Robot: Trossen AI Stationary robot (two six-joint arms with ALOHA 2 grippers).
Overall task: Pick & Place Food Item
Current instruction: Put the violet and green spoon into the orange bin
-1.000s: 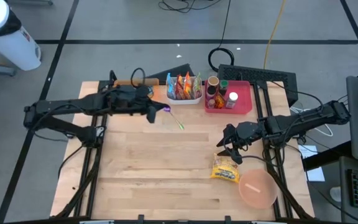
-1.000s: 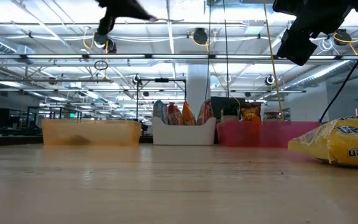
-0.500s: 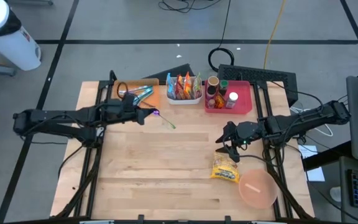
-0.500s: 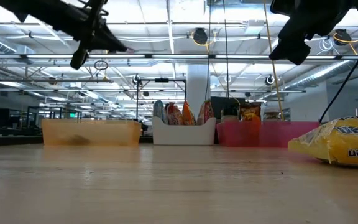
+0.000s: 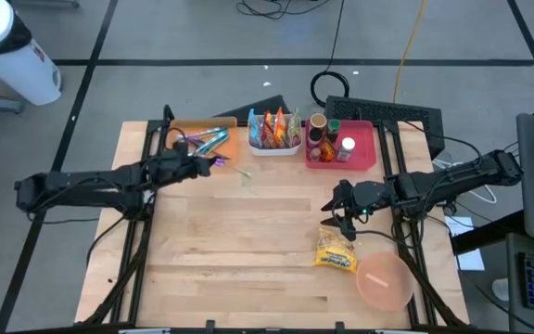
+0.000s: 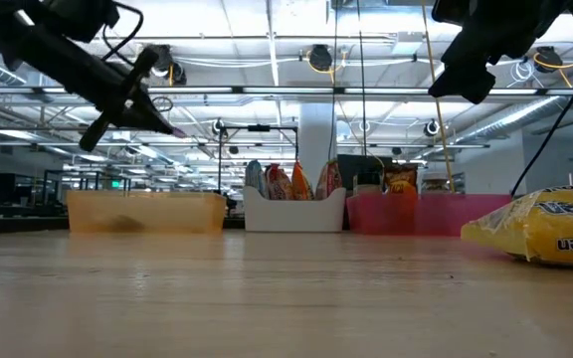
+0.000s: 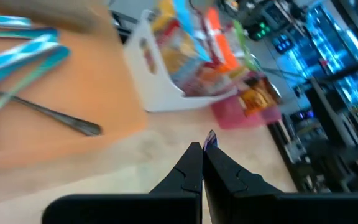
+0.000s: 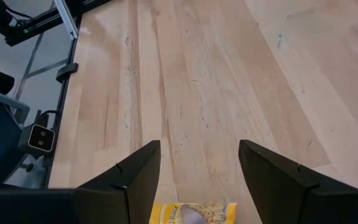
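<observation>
Ramen packet (image 5: 336,252), yellow, flat on table (image 5: 239,269) toward four o'clock, long axis running eleven-to-five; right gripper (image 5: 339,218) hovers above, fingers apart and empty (left gripper (image 5: 213,163) pinched closed).

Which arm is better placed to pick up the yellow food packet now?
The right one. Its open tool hangs just beside the yellow packet, near the pink bowl. The left tool is shut, far off by the orange tray.
</observation>
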